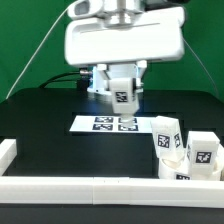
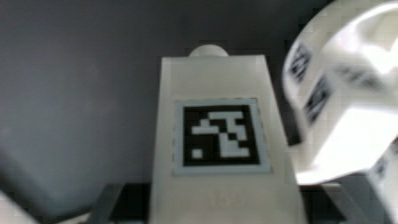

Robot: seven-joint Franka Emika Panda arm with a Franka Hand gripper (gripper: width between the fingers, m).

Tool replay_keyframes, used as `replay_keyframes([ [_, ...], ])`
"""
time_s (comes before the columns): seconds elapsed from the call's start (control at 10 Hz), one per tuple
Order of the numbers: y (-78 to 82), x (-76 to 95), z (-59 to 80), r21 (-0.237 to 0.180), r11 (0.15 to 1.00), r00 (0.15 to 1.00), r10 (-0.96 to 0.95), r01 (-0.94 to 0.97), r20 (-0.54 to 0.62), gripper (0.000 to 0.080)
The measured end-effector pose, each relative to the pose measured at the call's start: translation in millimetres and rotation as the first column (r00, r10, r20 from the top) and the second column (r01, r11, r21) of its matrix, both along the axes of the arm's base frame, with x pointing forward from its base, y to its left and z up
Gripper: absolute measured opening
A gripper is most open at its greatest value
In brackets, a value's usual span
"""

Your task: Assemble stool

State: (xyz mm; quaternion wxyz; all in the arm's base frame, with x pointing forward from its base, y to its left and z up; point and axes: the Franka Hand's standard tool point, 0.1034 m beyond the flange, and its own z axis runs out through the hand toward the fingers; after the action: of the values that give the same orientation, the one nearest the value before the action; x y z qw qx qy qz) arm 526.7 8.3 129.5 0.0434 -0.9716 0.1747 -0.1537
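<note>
My gripper point(image 1: 121, 98) hangs above the far middle of the table, shut on a white stool leg point(image 1: 123, 94) with a black-and-white tag facing outward. In the wrist view the same leg point(image 2: 226, 125) stands lengthwise between the two dark fingers point(image 2: 128, 200), and my gripper point(image 2: 226, 198) clamps its near end. More stool parts cluster at the exterior view's right: a tagged leg point(image 1: 165, 134), another leg point(image 1: 204, 150), and a low rounded white part point(image 1: 181, 172) in front of them. A blurred white curved part point(image 2: 347, 90) with dark tag marks fills one side of the wrist view.
The marker board point(image 1: 113, 124) lies flat on the black table just below the held leg. A long white border rail point(image 1: 90, 189) runs along the front edge, and a short one point(image 1: 8, 154) stands at the exterior view's left. Green backdrop behind.
</note>
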Motion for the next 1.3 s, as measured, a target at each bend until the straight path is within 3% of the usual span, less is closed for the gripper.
replay_keyframes([
  [0.3, 67.4, -3.7, -4.4, 0.044, 0.999, 1.0, -0.026, 0.027, -0.004, 0.0338],
  [0.7, 74.2, -1.7, -11.1, 0.03, 1.0, 1.0, -0.003, 0.003, 0.007, 0.0338],
  [1.0, 108.3, 32.8, -6.2, 0.018, 0.994, 0.994, 0.105, -0.105, -0.007, 0.0338],
  [1.3, 104.9, 30.6, -9.1, 0.016, 0.995, 0.995, 0.096, -0.096, -0.002, 0.0338],
])
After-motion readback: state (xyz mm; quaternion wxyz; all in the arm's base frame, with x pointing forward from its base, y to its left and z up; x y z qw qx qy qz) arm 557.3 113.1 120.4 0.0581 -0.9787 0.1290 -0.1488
